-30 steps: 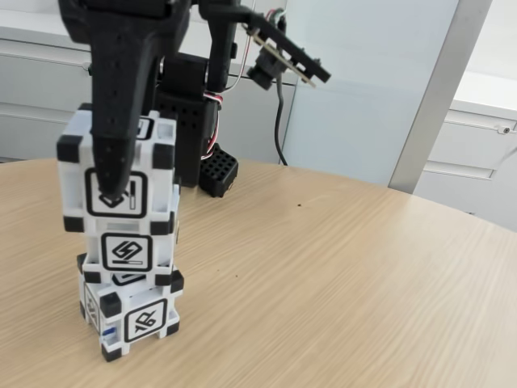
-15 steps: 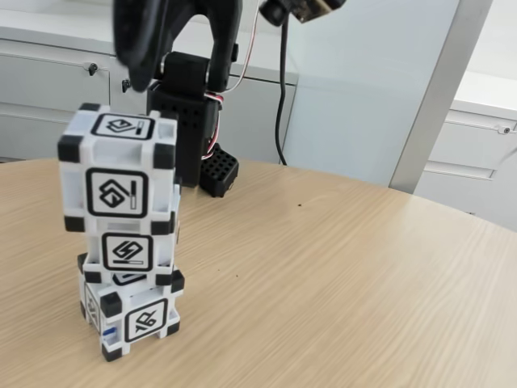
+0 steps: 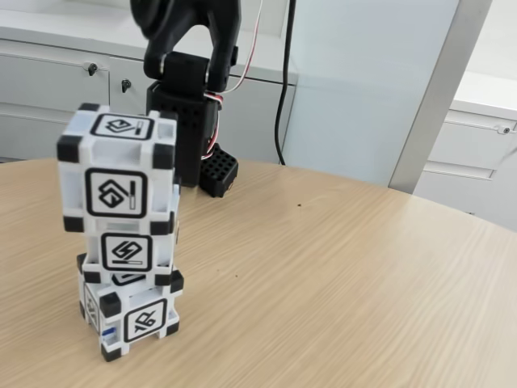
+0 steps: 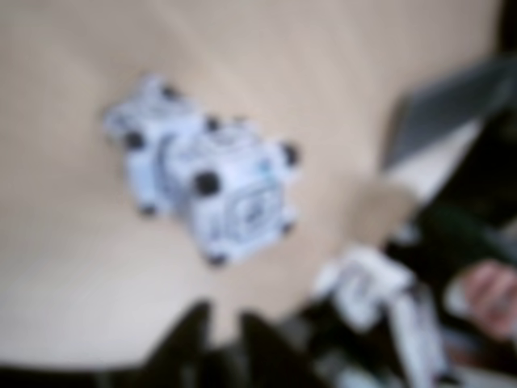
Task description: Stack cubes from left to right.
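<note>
Cubes (image 3: 121,226) stacked on wood table (image 3: 339,275) before grey cabinets (image 3: 48,89); tool (image 4: 218,327) narrowly parted.

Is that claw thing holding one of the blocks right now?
No, nothing is held. The gripper hangs off to one side of the stack with its jaws nearly shut on nothing, and the top cube sits free on the other two.

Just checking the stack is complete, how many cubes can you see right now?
3, all in one stack on the table in the fixed view: the bottom cube, the middle cube on it, the top cube above. The blurred wrist view looks down on the stack.
</note>
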Robot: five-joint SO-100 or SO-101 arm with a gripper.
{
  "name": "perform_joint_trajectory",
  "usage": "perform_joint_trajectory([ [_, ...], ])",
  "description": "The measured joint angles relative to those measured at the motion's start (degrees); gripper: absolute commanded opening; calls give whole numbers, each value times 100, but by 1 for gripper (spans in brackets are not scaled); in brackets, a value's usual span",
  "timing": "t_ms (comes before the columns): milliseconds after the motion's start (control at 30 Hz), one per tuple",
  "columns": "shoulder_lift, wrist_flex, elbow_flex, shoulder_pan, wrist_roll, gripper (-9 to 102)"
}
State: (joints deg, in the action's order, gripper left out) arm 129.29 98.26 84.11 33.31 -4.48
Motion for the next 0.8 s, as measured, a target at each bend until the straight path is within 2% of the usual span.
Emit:
perform_joint_trajectory([
  [400,2180,-9,-9,-1406,545,0],
  [600,3103,-668,53,-2153,589,0],
  [800,4008,-1266,826,-2399,589,0],
])
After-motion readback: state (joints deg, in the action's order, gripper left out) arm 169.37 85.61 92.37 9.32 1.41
